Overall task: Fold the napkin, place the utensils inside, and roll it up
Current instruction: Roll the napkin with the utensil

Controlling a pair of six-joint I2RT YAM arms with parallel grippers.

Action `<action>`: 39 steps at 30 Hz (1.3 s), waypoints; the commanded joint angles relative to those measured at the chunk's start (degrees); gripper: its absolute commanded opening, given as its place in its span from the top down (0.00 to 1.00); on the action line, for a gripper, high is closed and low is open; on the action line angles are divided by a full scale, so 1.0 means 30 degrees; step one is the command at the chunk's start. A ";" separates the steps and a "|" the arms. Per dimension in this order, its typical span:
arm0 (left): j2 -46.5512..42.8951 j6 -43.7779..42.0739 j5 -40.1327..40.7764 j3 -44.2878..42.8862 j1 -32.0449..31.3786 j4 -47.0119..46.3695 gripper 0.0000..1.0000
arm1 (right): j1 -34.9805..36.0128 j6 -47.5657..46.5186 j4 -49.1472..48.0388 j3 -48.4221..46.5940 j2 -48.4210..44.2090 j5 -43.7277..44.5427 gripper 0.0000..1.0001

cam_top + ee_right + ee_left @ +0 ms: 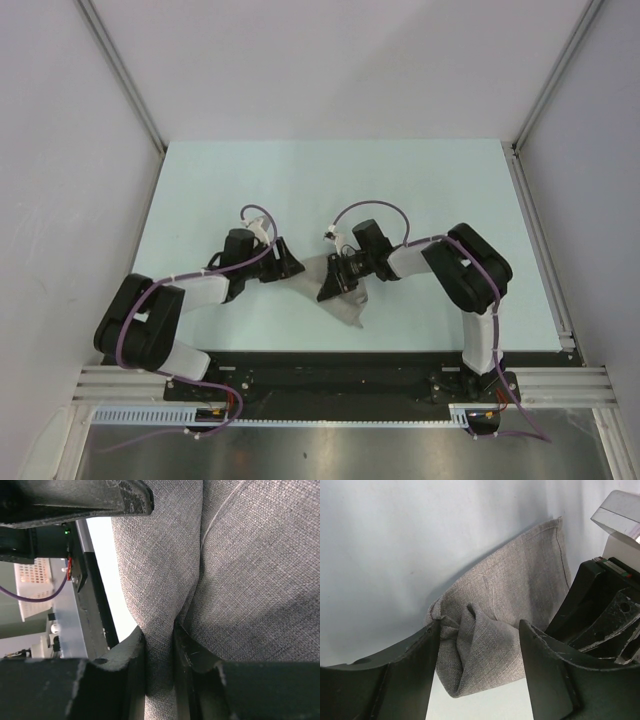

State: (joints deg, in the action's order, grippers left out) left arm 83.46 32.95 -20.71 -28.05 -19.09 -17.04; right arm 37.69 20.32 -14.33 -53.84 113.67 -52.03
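Grey woven napkin (510, 605), bunched and creased, pinched in the right tool (159, 641).

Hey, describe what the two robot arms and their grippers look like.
The left arm and right arm both have bulky black joints, white link sections and thin purple cables looping off the wrists. The left gripper and right gripper each have two flat, matte black fingers with scuffed, chipped edges.

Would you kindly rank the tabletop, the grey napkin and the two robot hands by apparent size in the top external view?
Largest: pale blue-green tabletop, by far.
Next: light-grey cloth napkin, partly covered.
Smallest: black left hand and black right hand, too alike to rank.
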 commanded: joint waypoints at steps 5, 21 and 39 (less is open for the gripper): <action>-0.0223 -0.0026 -0.0626 0.1118 0.0065 -0.0852 0.56 | -0.0113 0.0640 0.0791 0.0253 0.1163 -0.0996 0.79; 0.1504 -0.0056 -0.1446 -0.0227 0.0065 -0.0707 1.00 | 0.1786 -0.4662 1.0432 -0.3410 -0.5742 1.1497 0.27; 0.2297 0.0032 -0.1300 -0.1254 0.0065 -0.0268 1.00 | 0.8060 -0.7357 0.7032 -0.2471 -0.5019 2.1152 0.47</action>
State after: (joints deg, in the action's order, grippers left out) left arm 89.19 33.47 -25.36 -29.95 -18.98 -18.65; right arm 60.60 1.30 8.75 -60.07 97.45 6.74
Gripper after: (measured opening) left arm 0.024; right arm 0.542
